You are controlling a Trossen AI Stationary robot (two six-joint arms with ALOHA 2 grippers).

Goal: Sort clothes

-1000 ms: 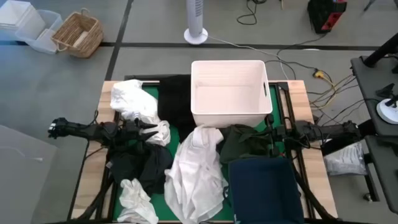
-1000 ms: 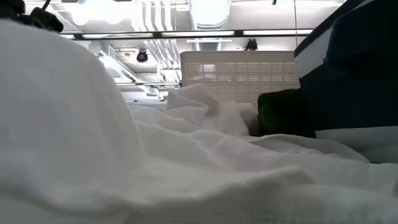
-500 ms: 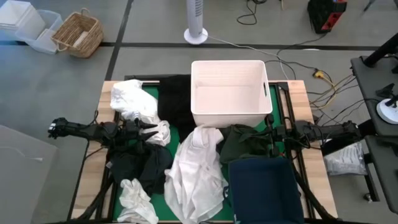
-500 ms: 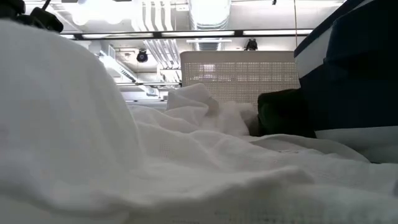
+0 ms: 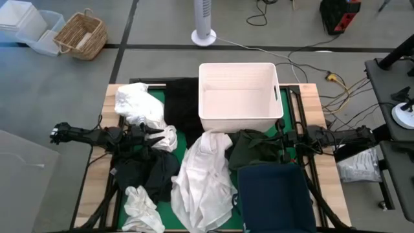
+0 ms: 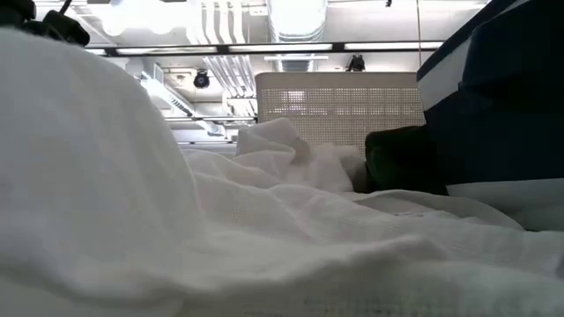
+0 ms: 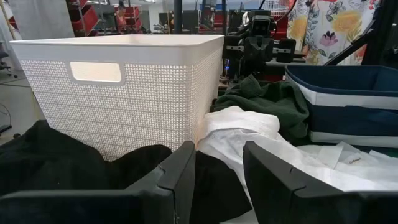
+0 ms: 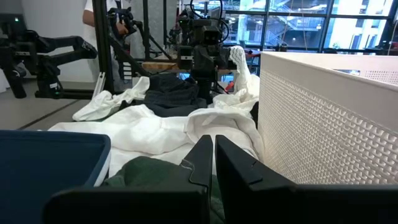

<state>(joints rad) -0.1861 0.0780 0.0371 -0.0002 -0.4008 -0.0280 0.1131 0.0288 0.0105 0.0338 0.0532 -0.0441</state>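
The clothes lie spread over the green mat. There is a white garment [image 5: 138, 107] at the far left and a black one [image 5: 183, 103] beside it. Black garments [image 5: 145, 171] and a small white one [image 5: 142, 208] lie at the near left. A large white garment [image 5: 204, 180] fills the middle, and a dark green one [image 5: 253, 149] sits to its right. My left gripper [image 5: 158, 134] [image 7: 219, 180] stands open and level above the black pile, pointing toward the table's right, with nothing between its fingers. My right gripper [image 5: 279, 146] [image 8: 213, 155] is shut and level over the dark green garment [image 8: 152, 174], pointing left.
A white rigid bin [image 5: 239, 97] stands at the far middle of the table. A dark navy fabric bin [image 5: 275, 197] stands at the near right. The large white garment [image 6: 132, 220] fills most of the low view. Off the table, a wicker basket [image 5: 81, 35] and a fan base [image 5: 204, 35] stand on the floor.
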